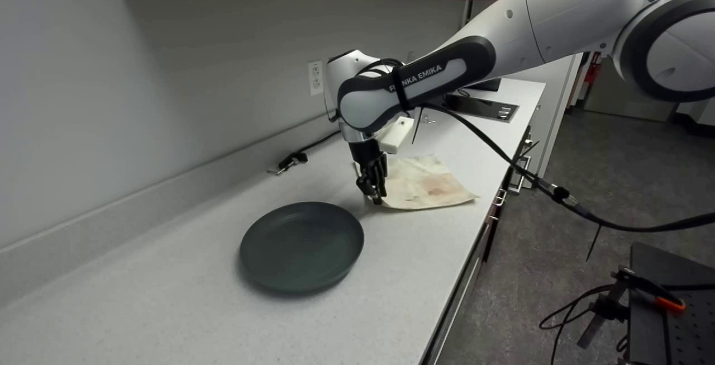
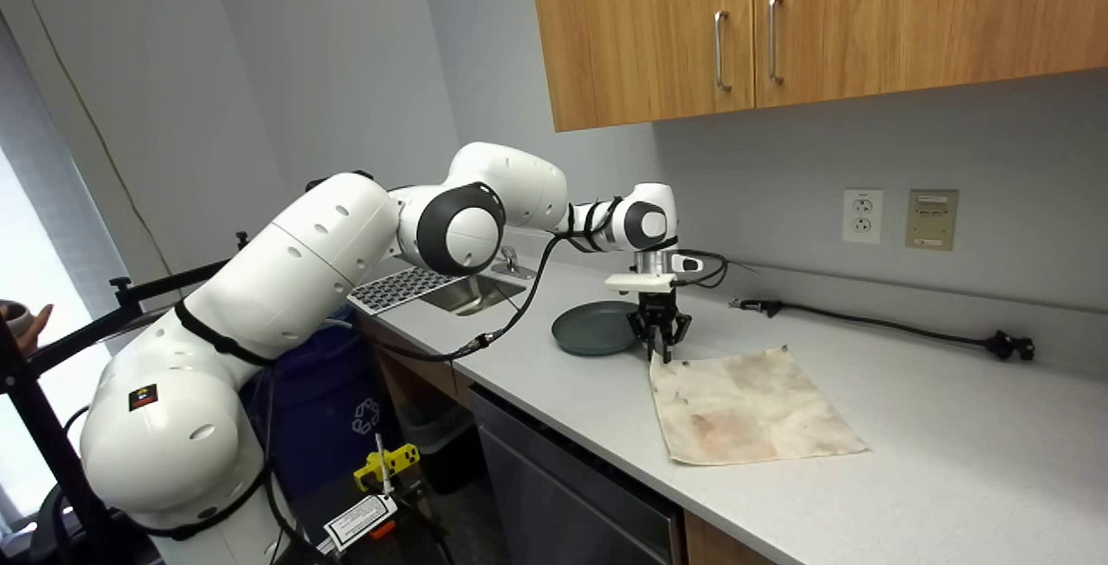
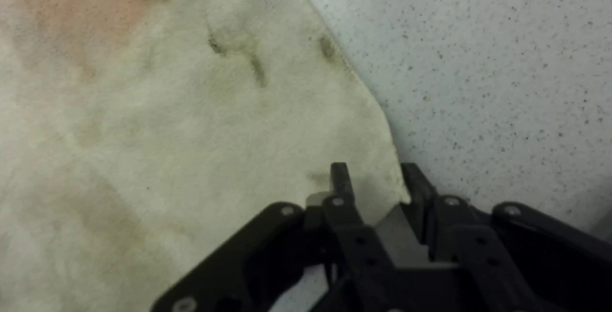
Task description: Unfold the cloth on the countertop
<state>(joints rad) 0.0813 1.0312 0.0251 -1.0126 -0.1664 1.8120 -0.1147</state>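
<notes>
Wrist view, close up: the hand [image 3: 375, 173] has its two fingers [image 3: 341, 180] a bit apart, with a gap you can see. One corner of the cloth [image 3: 191, 125] pokes into that gap. One finger is over the cloth and the other is just past its edge. I can't tell if the corner touches a finger, but it does not look pinched. Past the edge is the speckled worktop [image 3: 502, 87].

In both exterior views the cloth lies spread out on the worktop, with no big fold that I can see. The hand points down at the corner nearest the plate [image 1: 301, 247]. The plate sits near the cloth, not touching it. Farther back, in an exterior view, is the grey wall [image 2: 779, 171], with a cupboard [image 2: 831, 37] up high.

I think the step now is to let go of the corner, and the unfolding looks almost done. Next, the hand should spread its fingers wider, so the corner is free, then go straight up. It should not pull sideways, or the thin cloth may slide or flip back over.
</notes>
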